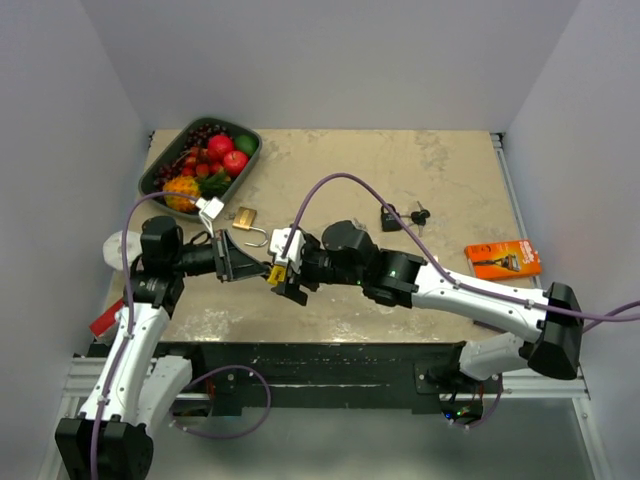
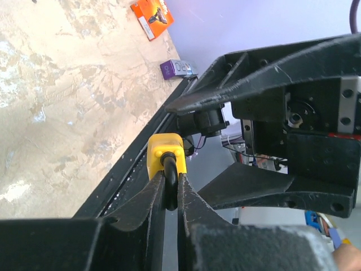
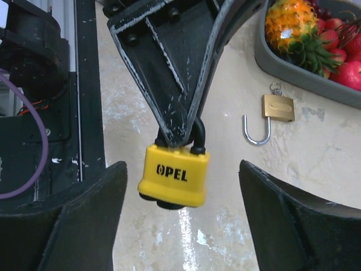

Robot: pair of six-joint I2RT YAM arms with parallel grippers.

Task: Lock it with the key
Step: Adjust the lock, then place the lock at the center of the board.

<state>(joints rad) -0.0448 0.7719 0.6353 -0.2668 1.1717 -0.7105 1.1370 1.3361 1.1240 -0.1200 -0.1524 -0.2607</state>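
One yellow padlock (image 3: pixel 174 176) hangs by its black shackle (image 3: pixel 198 138) from the left gripper (image 2: pixel 171 195), whose two fingers are pressed together on that shackle. The lock is held in the air above the near part of the table (image 1: pixel 400 170). The right gripper (image 1: pixel 288 270) is spread wide, with one finger on each side of the lock body, and it does not touch the lock. The table is beige and mottled, with pale walls on three sides. A bunch of keys (image 1: pixel 420 213) lies well apart to the right, near an orange package (image 1: pixel 502 258). A brass padlock (image 1: pixel 245 217), open, lies just beside a grey tray (image 1: pixel 150 178) of fruit. The yellow body carries the black word OPEL.
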